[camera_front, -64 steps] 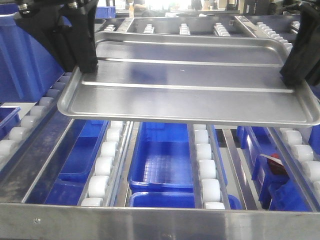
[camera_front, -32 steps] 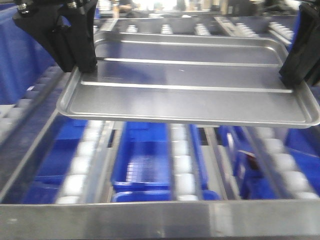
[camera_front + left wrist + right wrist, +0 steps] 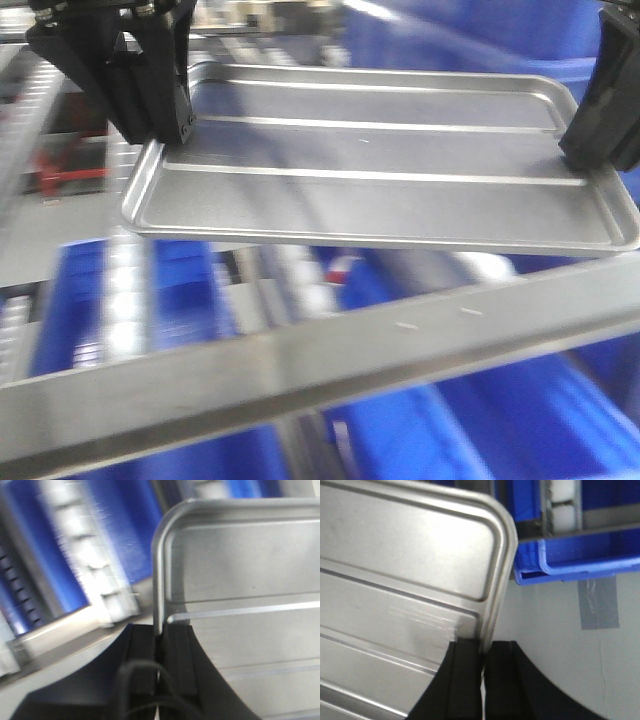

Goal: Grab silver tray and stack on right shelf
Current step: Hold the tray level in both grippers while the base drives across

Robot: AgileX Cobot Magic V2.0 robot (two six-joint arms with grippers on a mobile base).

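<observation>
Carry | silver tray [image 3: 380, 160] level, aloft above steel front bar [image 3: 300, 370] | bar now slants and blurs, square a second ago | left gripper [image 3: 159, 640] and right gripper [image 3: 484, 650] stay pinched on the end rims | I judge we're mid-turn, stacking not begun

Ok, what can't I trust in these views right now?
- Front view: motion blur smears the steel bar and blue bins under the silver tray; no rollers can be picked out.
- Front view: the right jaws are cut by the frame edge.
- Both wrist views: the tray runs off-frame; its underside is hidden.
</observation>
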